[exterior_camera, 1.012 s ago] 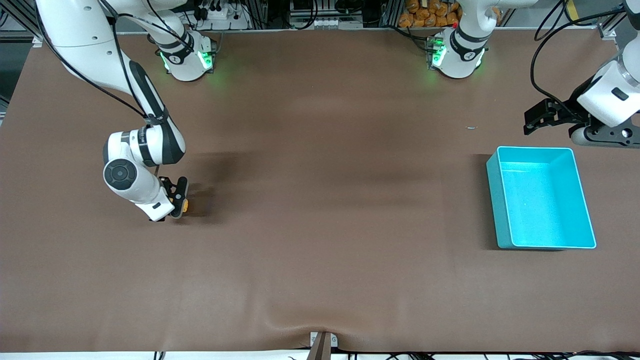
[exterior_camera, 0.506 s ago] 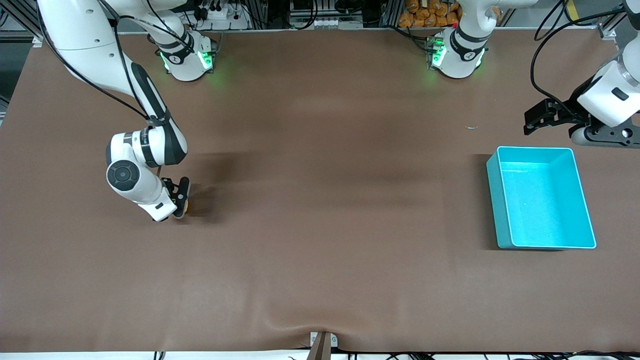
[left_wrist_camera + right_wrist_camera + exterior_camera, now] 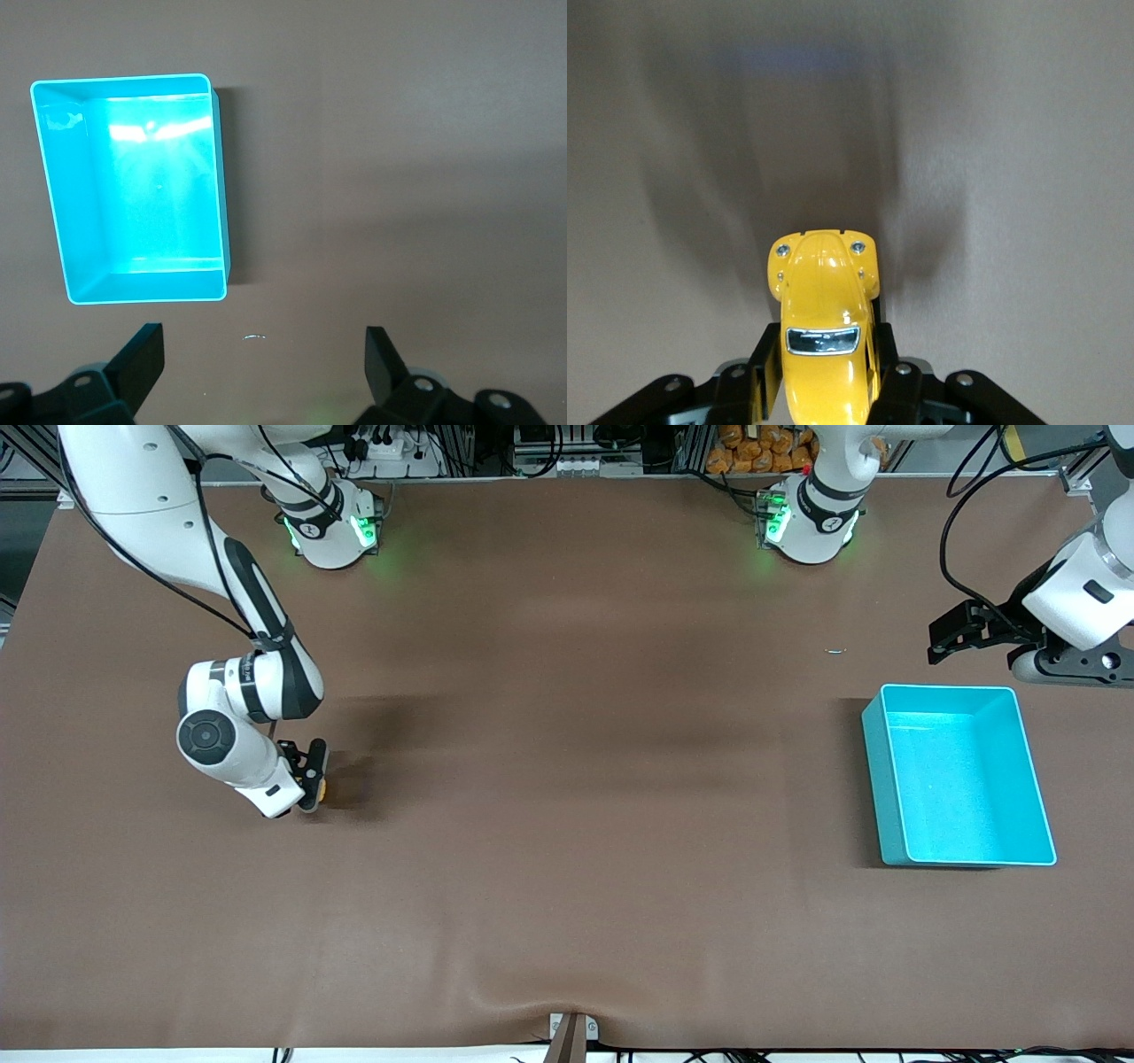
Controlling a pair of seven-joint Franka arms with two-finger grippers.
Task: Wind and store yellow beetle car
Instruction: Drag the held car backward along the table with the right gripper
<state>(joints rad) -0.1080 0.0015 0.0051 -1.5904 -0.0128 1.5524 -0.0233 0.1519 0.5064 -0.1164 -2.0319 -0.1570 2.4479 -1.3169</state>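
My right gripper (image 3: 312,776) pinches the yellow beetle car (image 3: 824,332) by its flanks, low at the table (image 3: 567,868) toward the right arm's end; to wind it well I judge I should press the wheels on the cloth and drag straight back along the car's length. My left gripper (image 3: 264,359) waits spread above the table beside the teal bin (image 3: 886,779). The right wrist view shows the car's nose and windscreen squarely between my fingers, whereas the front view shows only a yellow speck.

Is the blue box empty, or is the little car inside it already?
Empty. The bin shows only its bare teal floor. The car is clamped in the right gripper, low at the right arm's end of the table.
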